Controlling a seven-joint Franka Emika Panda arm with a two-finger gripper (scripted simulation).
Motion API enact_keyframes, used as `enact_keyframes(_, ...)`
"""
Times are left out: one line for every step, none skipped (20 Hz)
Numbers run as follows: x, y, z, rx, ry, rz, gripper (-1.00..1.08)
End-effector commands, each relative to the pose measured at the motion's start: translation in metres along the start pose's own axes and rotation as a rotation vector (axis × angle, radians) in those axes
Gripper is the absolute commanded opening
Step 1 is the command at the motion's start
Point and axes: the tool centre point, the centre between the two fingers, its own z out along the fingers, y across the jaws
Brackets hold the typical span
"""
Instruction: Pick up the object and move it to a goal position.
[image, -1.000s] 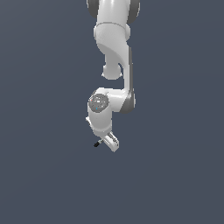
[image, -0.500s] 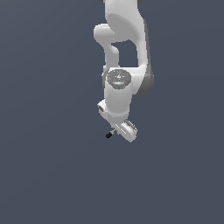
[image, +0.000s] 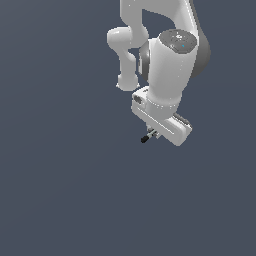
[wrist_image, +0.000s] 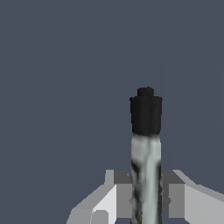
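Observation:
The object is a thin pen-like rod with a light grey shaft and a black tip. In the wrist view the rod (wrist_image: 146, 166) stands between my two fingers, which press on its shaft from both sides, and its black tip sticks out past them. In the exterior view the rod (image: 147, 137) pokes out below the hand toward the exterior view's left. My gripper (image: 153, 134) is shut on it and is mostly hidden under the white hand and wrist. The rod is held in the air above the plain dark grey floor.
The white arm (image: 165, 55) fills the upper middle of the exterior view. Around it there is only flat dark grey ground.
The arm has moved toward the camera and to the exterior view's right, carrying the rod; it now looks much larger in the frame. The grip on the rod is unchanged.

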Motion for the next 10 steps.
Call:
enact_keyframes(-0.014,-0.010,-0.024,-0.001,0.000,0.001,-1.00)
enact_keyframes(-0.019,-0.014,-0.033,-0.001,0.000,0.001,-1.00)
enact_keyframes(-0.023,-0.018,-0.041,-0.001,0.000,0.001,-1.00)
enact_keyframes(-0.027,-0.021,-0.048,-0.001,0.000,0.001,-1.00)
enact_keyframes(-0.031,-0.024,-0.055,-0.001,0.000,0.001,-1.00)
enact_keyframes(-0.034,-0.027,-0.061,-0.001,0.000,0.000,-1.00)
enact_keyframes(-0.037,-0.030,-0.067,-0.001,0.000,0.000,-1.00)
enact_keyframes(-0.040,-0.033,-0.072,-0.001,0.000,0.000,-1.00)
enact_keyframes(-0.042,-0.035,-0.076,0.000,0.000,0.000,-1.00)
enact_keyframes(-0.044,-0.037,-0.080,0.000,0.000,0.000,-1.00)
